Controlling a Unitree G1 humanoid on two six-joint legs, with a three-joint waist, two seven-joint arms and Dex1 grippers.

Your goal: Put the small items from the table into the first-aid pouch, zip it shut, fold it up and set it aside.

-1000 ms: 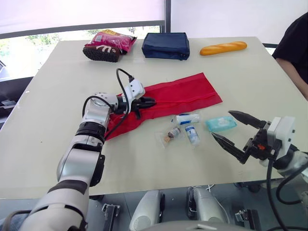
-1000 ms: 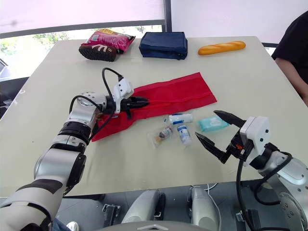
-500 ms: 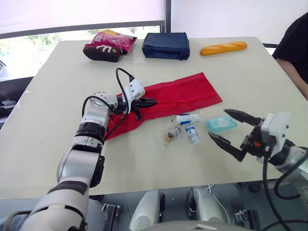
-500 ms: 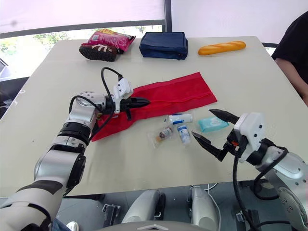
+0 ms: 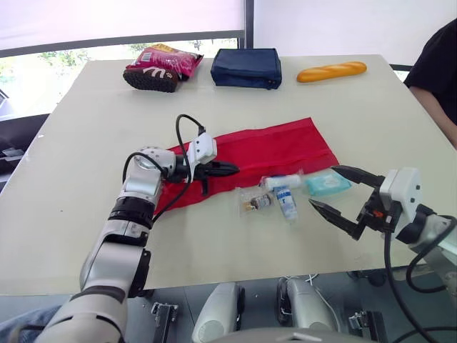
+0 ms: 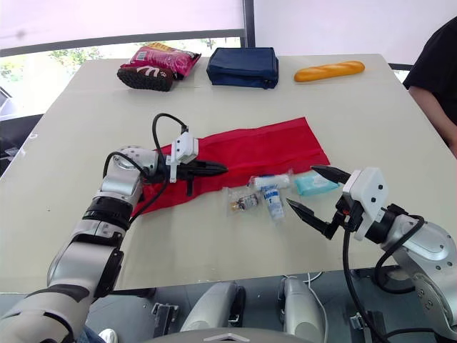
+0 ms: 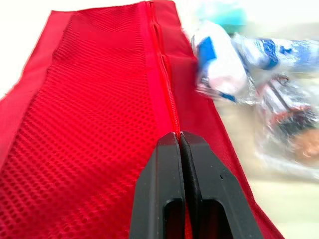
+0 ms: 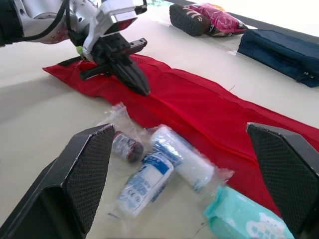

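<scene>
The red first-aid pouch [image 5: 275, 146] lies flat and unfolded across the middle of the table. My left gripper [image 5: 232, 169] is shut on its zipper line [image 7: 167, 94], near the pouch's left part. Right beside the pouch's near edge lie a wrapped bandage roll [image 5: 282, 181], a blue-and-white tube [image 5: 286, 201], a small brown vial in a clear bag [image 5: 255, 204] and a teal wipes pack [image 5: 328, 184]. My right gripper [image 6: 300, 186] hovers open just near of the wipes pack, holding nothing.
At the table's far side sit a pink snack bag [image 5: 166, 60] on a brown item [image 5: 150, 78], a navy bag [image 5: 245, 68] and a baguette [image 5: 331, 71]. A person in black [image 5: 437, 68] stands at the right edge.
My left gripper has slid right and nearer along the pouch; the pouch shifted right with it, up against the small items. The right gripper stayed about where it was by the wipes pack.
</scene>
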